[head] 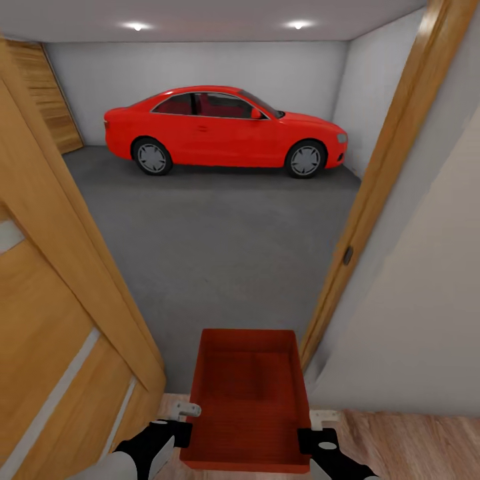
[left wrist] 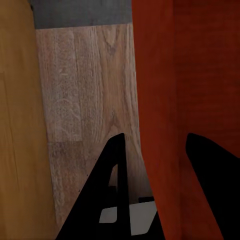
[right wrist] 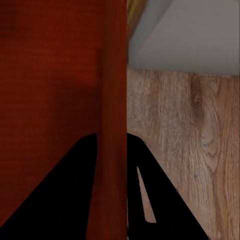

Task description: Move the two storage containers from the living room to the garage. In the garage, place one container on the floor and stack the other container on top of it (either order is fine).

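The robot stands at the garage doorway with one bin (head: 245, 400) carried out in front of it, held between its two grippers at the near end. The left gripper (head: 179, 430) straddles the bin's left wall, and in the left wrist view (left wrist: 150, 170) one dark finger sits outside the orange-red wall and the other inside it, with a gap between the outer finger and the wall. The right gripper (head: 319, 437) does the same on the opposite wall; in the right wrist view (right wrist: 110, 165) its fingers straddle the wall with no gap to spare. The bin is level and open-topped, its far end reaching past the grippers over the threshold. Below both grippers lies wood plank floor (right wrist: 190, 150); just ahead of the bin begins the grey concrete floor (head: 220, 240). An open wooden door (head: 60, 320) stands just left of the left gripper, and the door frame (head: 373, 193) rises close to the right of the bin. Well ahead, across the concrete, a red car (head: 223, 130) is parked along the back wall.
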